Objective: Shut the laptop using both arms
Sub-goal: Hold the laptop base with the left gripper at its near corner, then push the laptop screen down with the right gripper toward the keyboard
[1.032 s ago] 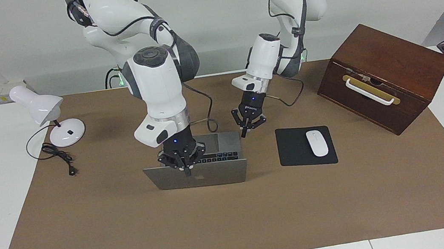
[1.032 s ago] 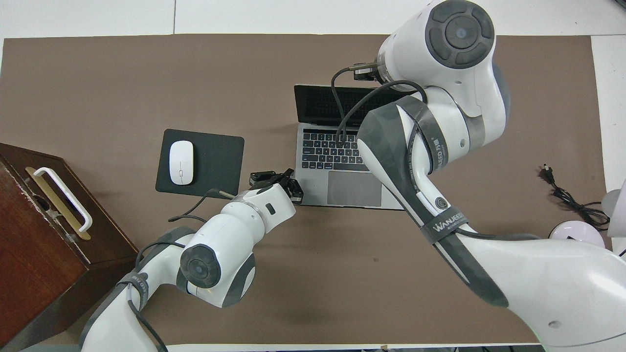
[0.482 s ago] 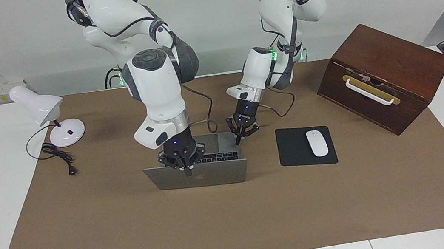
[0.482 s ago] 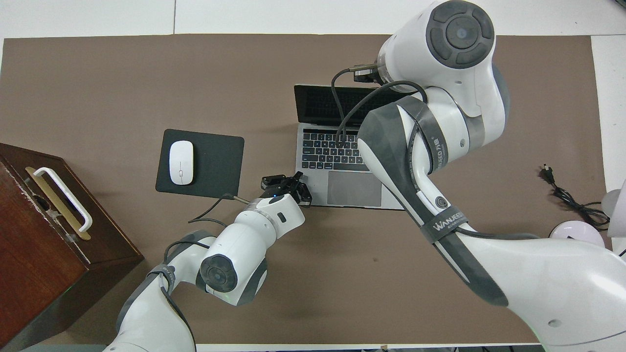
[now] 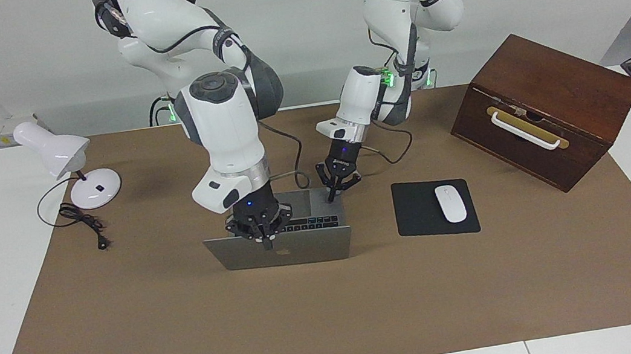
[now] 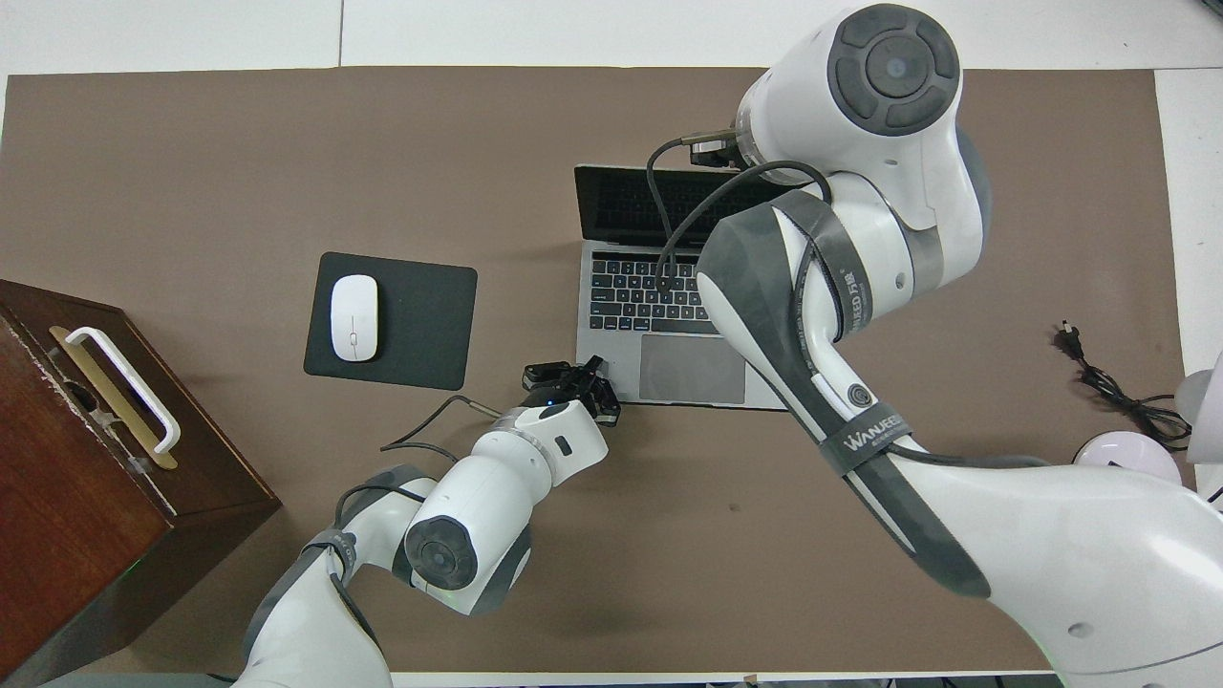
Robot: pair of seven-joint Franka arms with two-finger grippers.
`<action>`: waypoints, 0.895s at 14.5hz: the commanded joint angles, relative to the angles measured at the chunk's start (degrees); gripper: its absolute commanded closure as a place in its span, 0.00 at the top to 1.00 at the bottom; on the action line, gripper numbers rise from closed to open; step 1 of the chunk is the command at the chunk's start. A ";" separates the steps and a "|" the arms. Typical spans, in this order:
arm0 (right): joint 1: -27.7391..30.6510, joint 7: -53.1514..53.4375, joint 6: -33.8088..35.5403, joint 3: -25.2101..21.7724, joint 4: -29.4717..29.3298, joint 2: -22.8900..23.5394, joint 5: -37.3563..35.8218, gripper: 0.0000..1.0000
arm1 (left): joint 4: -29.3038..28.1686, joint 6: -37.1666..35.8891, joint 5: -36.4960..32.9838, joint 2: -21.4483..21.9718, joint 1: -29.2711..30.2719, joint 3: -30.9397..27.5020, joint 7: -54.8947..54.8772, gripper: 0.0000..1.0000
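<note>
The silver-grey laptop (image 5: 307, 251) (image 6: 621, 291) stands open mid-table, its lid tilted up with the apple logo facing away from the robots. My right gripper (image 5: 266, 242) is shut, its tips resting at the lid's top edge; in the overhead view my own wrist hides it. My left gripper (image 5: 330, 197) (image 6: 592, 371) is also shut. It points down at the corner of the laptop's base nearest the robots, at the left arm's end. I cannot tell whether it touches that corner. Neither gripper holds anything.
A black mouse pad (image 5: 418, 212) (image 6: 420, 315) with a white mouse (image 5: 450, 203) (image 6: 354, 304) lies beside the laptop toward the left arm's end. A wooden box (image 5: 544, 110) (image 6: 76, 459) stands past it. A white desk lamp (image 5: 63, 155) and its cord (image 5: 84, 222) sit at the right arm's end.
My left gripper has come down to the laptop's base corner, moving only a little sideways. The right gripper and the lid have hardly moved.
</note>
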State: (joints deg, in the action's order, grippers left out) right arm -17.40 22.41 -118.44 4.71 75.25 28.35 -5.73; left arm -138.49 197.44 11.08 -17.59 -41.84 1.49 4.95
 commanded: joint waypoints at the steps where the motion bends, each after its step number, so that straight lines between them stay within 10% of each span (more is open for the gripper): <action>1: 0.70 -0.26 2.15 0.56 1.48 -1.37 4.65 0.00 | -3.10 1.80 1.14 0.45 -1.22 -0.79 0.33 0.00; 13: -0.27 -0.70 3.06 0.56 18.95 -9.54 11.61 0.00 | -3.98 1.54 1.14 0.45 -0.78 -0.88 -3.80 0.00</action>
State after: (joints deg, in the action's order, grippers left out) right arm -17.95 22.41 -112.52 4.92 87.33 22.52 4.03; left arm -139.66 198.94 11.08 -17.34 -41.85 1.49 3.08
